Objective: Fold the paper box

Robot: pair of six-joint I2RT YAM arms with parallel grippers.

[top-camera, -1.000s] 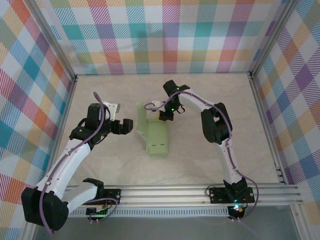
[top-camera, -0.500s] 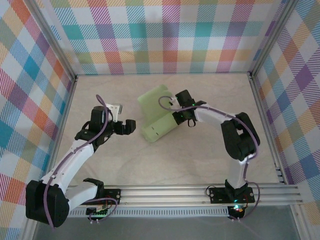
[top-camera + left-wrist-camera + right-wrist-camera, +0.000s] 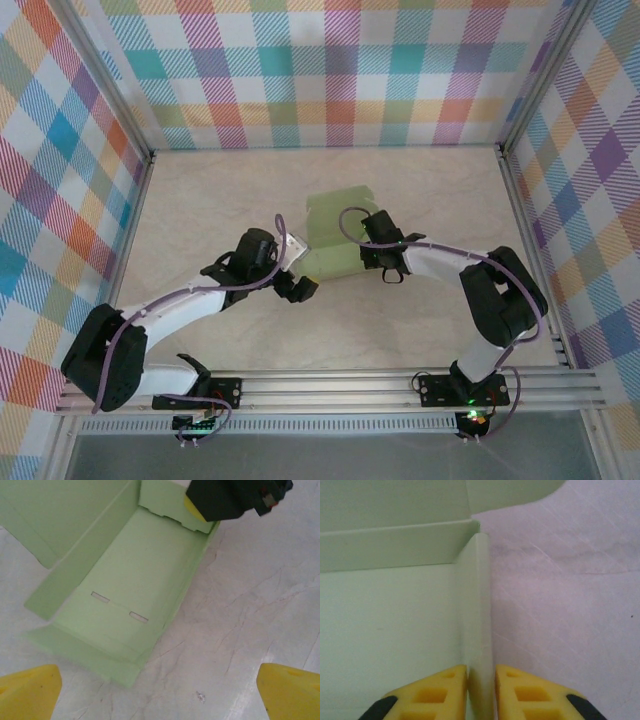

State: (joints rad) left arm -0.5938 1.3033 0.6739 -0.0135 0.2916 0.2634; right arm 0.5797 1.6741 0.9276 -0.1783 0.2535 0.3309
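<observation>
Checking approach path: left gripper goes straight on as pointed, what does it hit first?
The left gripper, open, would probably meet the near end of the paper box first, across bare table; depth unclear.

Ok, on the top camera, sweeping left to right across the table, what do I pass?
Left claw, wide open → paper box → right claw, its fingers either side of the box's raised wall.

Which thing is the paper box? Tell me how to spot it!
Look inside the checked walls, at the middle of the pale table. The paper box is the only light green thing, an open tray with flaps.
</observation>
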